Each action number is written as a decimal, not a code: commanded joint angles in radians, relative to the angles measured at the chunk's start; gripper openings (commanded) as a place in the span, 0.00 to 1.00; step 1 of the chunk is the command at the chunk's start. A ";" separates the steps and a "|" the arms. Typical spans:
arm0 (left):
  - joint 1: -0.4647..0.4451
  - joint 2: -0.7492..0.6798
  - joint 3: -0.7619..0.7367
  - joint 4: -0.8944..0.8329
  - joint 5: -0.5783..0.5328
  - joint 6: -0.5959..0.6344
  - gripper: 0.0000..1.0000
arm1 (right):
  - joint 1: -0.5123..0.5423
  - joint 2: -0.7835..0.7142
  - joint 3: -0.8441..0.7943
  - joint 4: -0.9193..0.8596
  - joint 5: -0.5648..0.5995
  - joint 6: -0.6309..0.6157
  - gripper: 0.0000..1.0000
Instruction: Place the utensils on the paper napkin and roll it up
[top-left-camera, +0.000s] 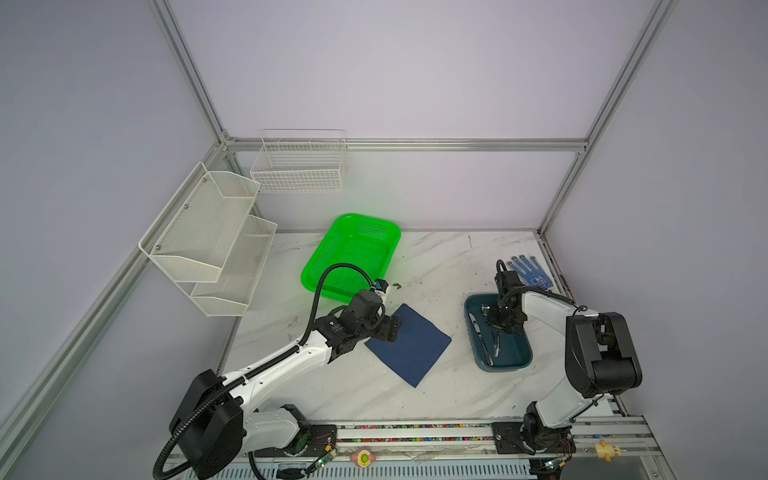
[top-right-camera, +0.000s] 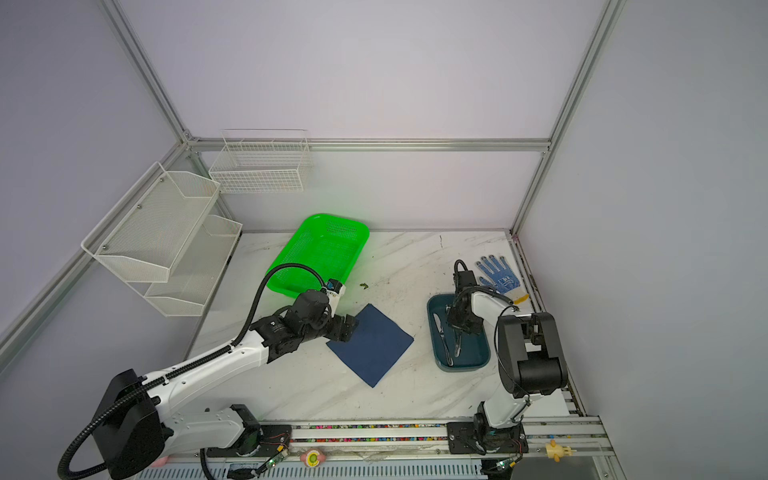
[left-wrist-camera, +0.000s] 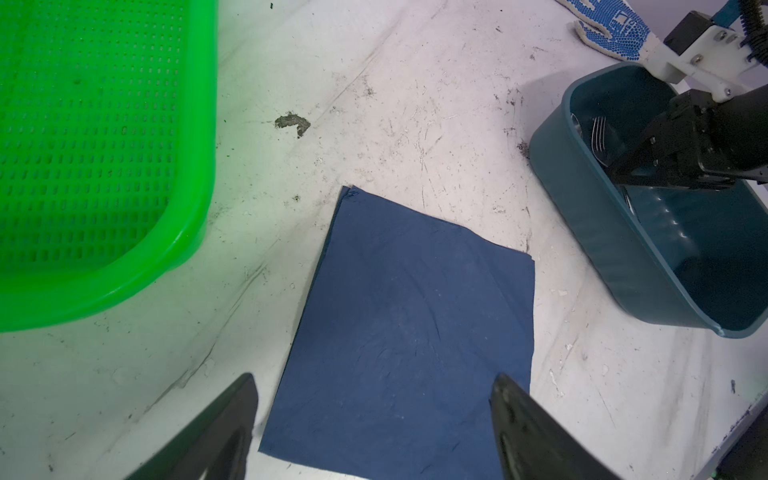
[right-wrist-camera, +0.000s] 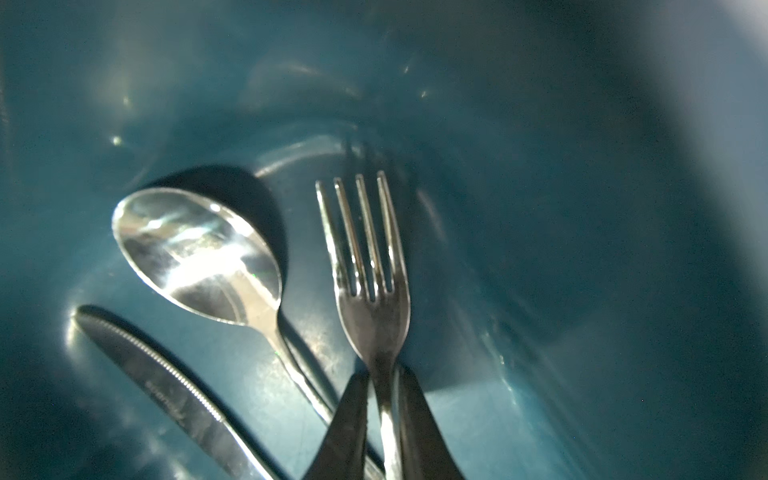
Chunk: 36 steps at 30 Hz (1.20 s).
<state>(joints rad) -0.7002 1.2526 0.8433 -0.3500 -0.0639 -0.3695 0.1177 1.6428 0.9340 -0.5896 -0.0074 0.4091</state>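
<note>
The navy paper napkin (top-left-camera: 415, 349) (top-right-camera: 374, 347) (left-wrist-camera: 407, 311) lies flat on the marble table. My left gripper (top-left-camera: 390, 328) (left-wrist-camera: 374, 378) hovers open over the napkin's left corner, with nothing between its fingers. The utensils lie in the teal tray (top-left-camera: 513, 355) (top-right-camera: 473, 357) (right-wrist-camera: 540, 208): a spoon (right-wrist-camera: 199, 253), a knife (right-wrist-camera: 166, 374) and a fork (right-wrist-camera: 365, 257). My right gripper (top-left-camera: 496, 328) (right-wrist-camera: 384, 374) reaches down into the tray, part open around the fork's neck just below the tines. Whether the fork is off the tray floor I cannot tell.
A green perforated basket (top-left-camera: 353, 249) (left-wrist-camera: 83, 166) sits behind the left gripper. A blue-dotted white glove (top-left-camera: 532, 272) (top-right-camera: 498, 274) lies behind the tray near the right edge. White wire racks (top-left-camera: 208, 241) hang on the left wall. A dark smudge (left-wrist-camera: 293, 122) marks the table.
</note>
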 joint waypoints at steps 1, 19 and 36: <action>0.020 -0.022 0.036 0.022 0.053 0.039 0.87 | -0.003 0.043 -0.003 -0.090 -0.010 0.003 0.21; 0.053 0.036 0.103 0.002 0.252 0.095 0.87 | -0.006 0.089 -0.016 -0.163 -0.034 0.034 0.22; 0.053 0.089 0.124 0.020 0.389 0.087 0.87 | -0.006 0.048 0.014 -0.149 0.008 0.059 0.06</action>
<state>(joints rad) -0.6544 1.3422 0.8707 -0.3592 0.3141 -0.2848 0.1158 1.6772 0.9733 -0.6323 -0.0162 0.4450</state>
